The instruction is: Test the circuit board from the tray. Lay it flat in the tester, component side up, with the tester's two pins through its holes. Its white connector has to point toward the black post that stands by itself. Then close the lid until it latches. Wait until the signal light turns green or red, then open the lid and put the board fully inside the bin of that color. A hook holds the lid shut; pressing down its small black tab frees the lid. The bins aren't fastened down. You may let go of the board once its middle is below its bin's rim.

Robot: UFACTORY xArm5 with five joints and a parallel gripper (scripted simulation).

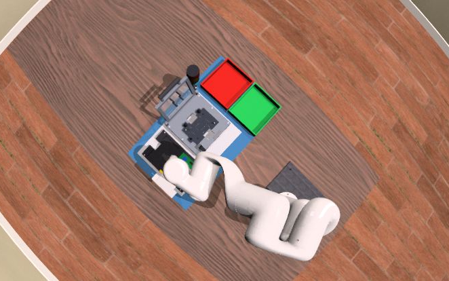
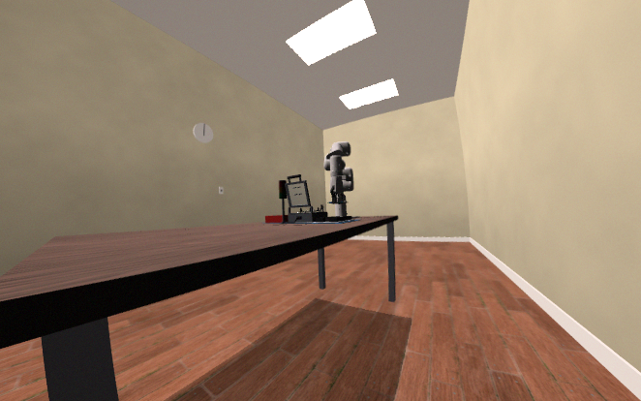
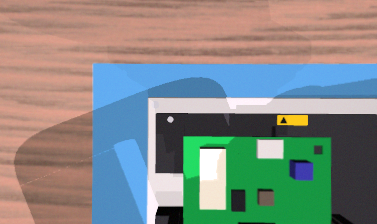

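The green circuit board (image 1: 188, 161) (image 3: 244, 165) is level, component side up, and hangs above the tray (image 3: 199, 105) (image 1: 147, 168). A long white block lies near its left edge in the wrist view. My gripper (image 3: 254, 219) (image 2: 338, 200) is shut on the board; its dark fingers show only partly at the board's sides, and the arm hides them in the top view. The tester (image 1: 219, 113) stands beside the tray with its lid (image 1: 162, 114) standing open. The signal light (image 1: 192, 72) (image 2: 282, 189) looks dark. The red bin (image 1: 226, 83) (image 2: 273, 219) and green bin (image 1: 254, 108) hold nothing.
The raised lid and signal light stand tall at the tester's back. The bins sit side by side along the tester's far side. A blue mat (image 1: 241, 140) (image 3: 119, 82) lies under the fixtures. A yellow warning label (image 3: 299, 120) is inside the tray.
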